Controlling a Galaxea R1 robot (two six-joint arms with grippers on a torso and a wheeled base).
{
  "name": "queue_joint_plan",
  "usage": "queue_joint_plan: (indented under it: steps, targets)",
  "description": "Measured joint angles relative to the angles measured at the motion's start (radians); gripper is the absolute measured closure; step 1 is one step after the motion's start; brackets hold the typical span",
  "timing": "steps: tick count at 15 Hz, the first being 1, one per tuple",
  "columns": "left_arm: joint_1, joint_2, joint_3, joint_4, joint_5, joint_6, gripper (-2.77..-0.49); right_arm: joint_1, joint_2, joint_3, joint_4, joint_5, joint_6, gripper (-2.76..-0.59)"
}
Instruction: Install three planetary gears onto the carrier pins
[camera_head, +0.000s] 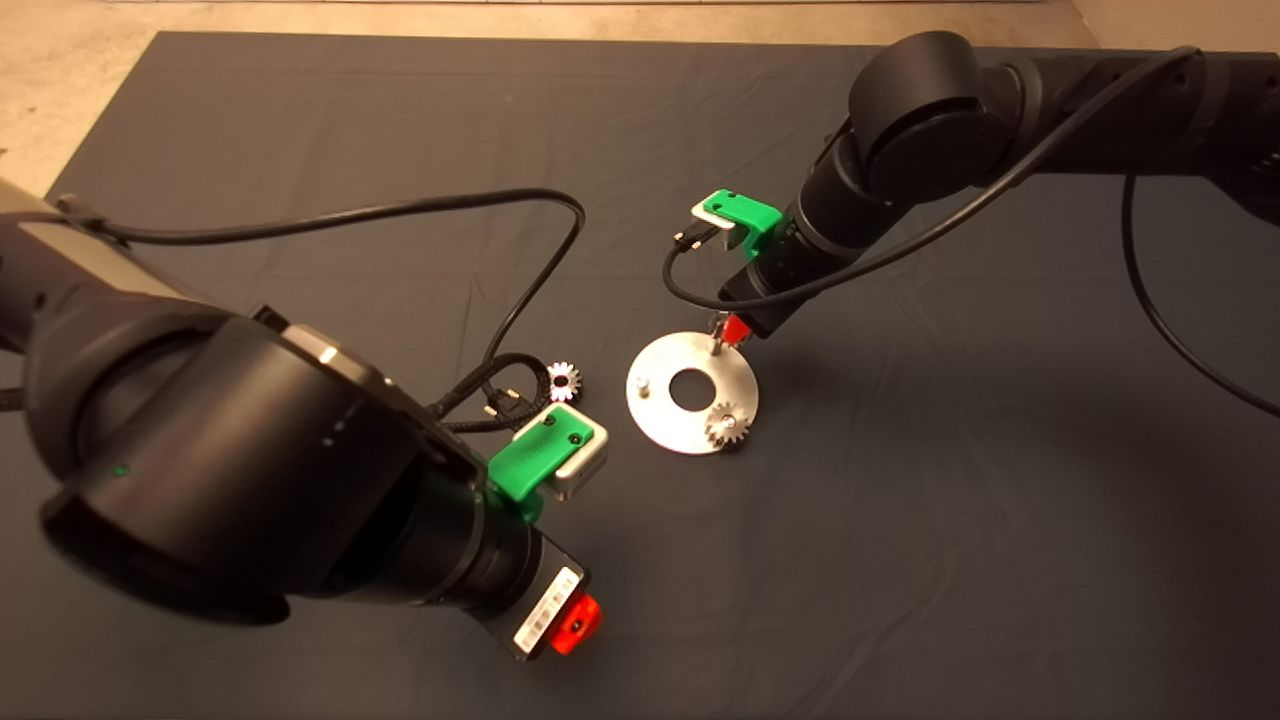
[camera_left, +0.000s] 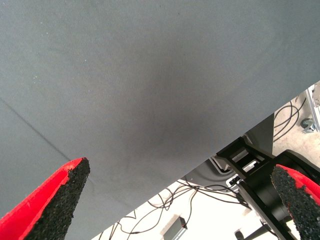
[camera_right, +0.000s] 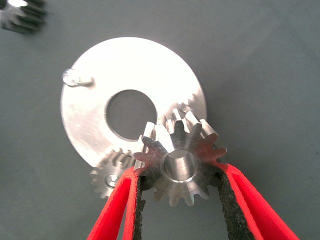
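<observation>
My right gripper (camera_head: 728, 330) hangs over the far edge of the silver carrier disc (camera_head: 660, 400), shut on a planetary gear (camera_right: 180, 162) that it holds flat just above the disc (camera_right: 125, 65). A second gear (camera_head: 724, 425) sits on the disc's near right pin and shows beside the fingers as a gear (camera_right: 112, 175). One bare carrier pin (camera_head: 643, 385) stands on the disc's left side, seen as a pin (camera_right: 75, 78). A third gear (camera_head: 563, 381) lies loose on the mat left of the disc. My left gripper (camera_head: 575, 620) hovers open over bare mat near the front.
The left arm's black cable (camera_head: 520, 300) loops over the mat just left of the loose gear. In the left wrist view the mat's edge (camera_left: 215, 155) shows, with floor cables and black equipment beyond it.
</observation>
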Motion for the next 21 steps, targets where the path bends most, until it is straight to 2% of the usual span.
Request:
queue_joint_plan:
  steps: [4,8,11,14,15,18,21]
  targets:
    - [0.0,0.0,0.0,0.0,0.0,0.0,-2.64,-0.005,0.001,0.0,0.0,-0.019,0.0,-0.91]
    - [0.0,0.0,0.0,0.0,0.0,0.0,-2.64,-0.02,0.001,0.003,-0.009,-0.021,0.0,-0.91]
    - [0.0,0.0,0.0,0.0,0.0,0.0,-2.64,-0.02,0.004,0.01,-0.016,-0.017,0.0,-0.91]
    - [0.0,0.0,0.0,0.0,0.0,0.0,-2.64,-0.02,0.006,0.01,-0.037,-0.016,0.001,-0.91]
    - [0.0,0.0,0.0,0.0,0.0,0.0,-2.64,-0.02,0.007,0.01,-0.041,-0.014,0.001,-0.91]
    - [0.0,0.0,0.0,0.0,0.0,0.0,-2.64,-0.02,0.011,0.01,-0.077,0.008,0.001,-0.91]
    - [0.0,0.0,0.0,0.0,0.0,0.0,-2.64,-0.021,0.013,0.01,-0.1,0.008,0.001,-0.91]
